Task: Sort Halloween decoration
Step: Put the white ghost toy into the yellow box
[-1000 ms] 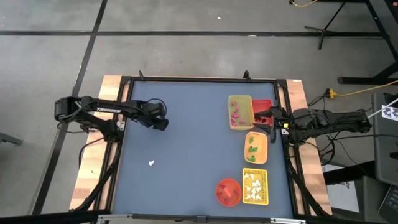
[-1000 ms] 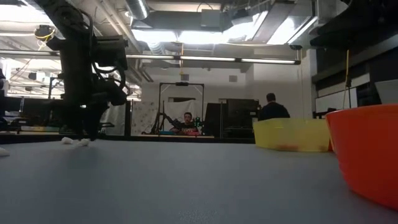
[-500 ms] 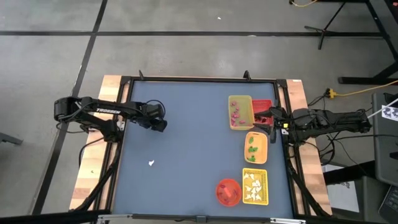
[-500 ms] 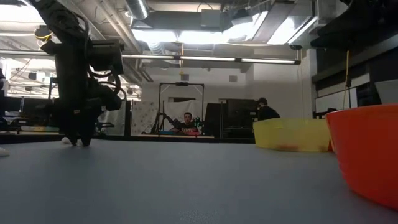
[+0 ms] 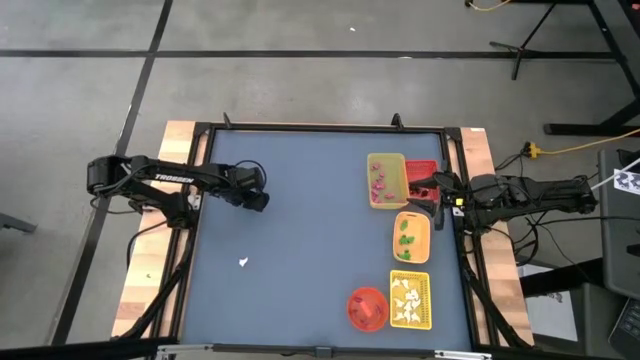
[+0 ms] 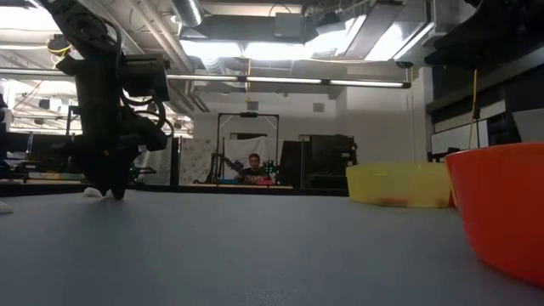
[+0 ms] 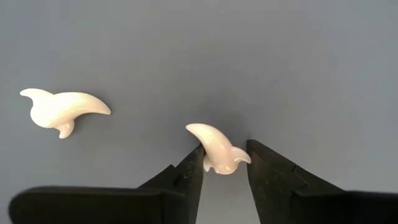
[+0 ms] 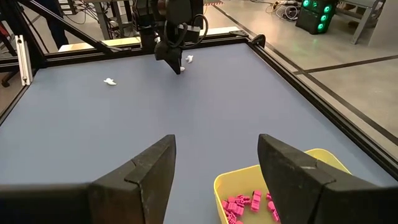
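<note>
My left claw (image 7: 225, 163) is down on the desk (image 5: 310, 240), fingers pinching a white ghost piece (image 7: 214, 149); second ghost (image 7: 61, 107) beside it. Right claw (image 8: 214, 168) gapes wide above the yellow tray (image 8: 283, 193).

Blue-grey table (image 5: 300, 230) carries 4 trays, 1 red-orange bowl (image 5: 367, 308), and scattered white ghost pieces (image 5: 243, 262)

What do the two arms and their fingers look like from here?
Both arms are dark and jointed. The left arm bears white TROSSEN lettering; the right arm trails black cables. The left gripper has slim, tapering black fingers; the right gripper has the same.
</note>
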Motion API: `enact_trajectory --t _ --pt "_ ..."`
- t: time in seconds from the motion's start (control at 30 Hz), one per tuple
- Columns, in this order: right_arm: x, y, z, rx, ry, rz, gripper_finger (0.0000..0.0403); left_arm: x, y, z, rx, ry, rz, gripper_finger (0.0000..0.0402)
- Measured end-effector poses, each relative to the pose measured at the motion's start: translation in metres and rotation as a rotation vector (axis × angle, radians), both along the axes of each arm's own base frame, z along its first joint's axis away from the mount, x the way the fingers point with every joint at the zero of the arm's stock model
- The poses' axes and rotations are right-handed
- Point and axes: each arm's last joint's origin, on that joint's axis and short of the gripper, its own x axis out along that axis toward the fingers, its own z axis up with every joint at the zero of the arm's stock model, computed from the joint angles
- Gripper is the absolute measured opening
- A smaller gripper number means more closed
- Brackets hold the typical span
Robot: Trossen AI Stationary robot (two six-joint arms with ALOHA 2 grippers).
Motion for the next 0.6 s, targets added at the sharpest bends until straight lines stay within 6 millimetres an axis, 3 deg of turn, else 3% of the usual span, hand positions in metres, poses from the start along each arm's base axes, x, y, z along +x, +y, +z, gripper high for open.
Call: enact_trajectory --t 0.6 --pt "0.0 0.0 0.0 0.0 0.0 0.0 0.0225 0.0008 -0.0005 -0.0001 -0.032 -0.018 -0.006 0.0085"
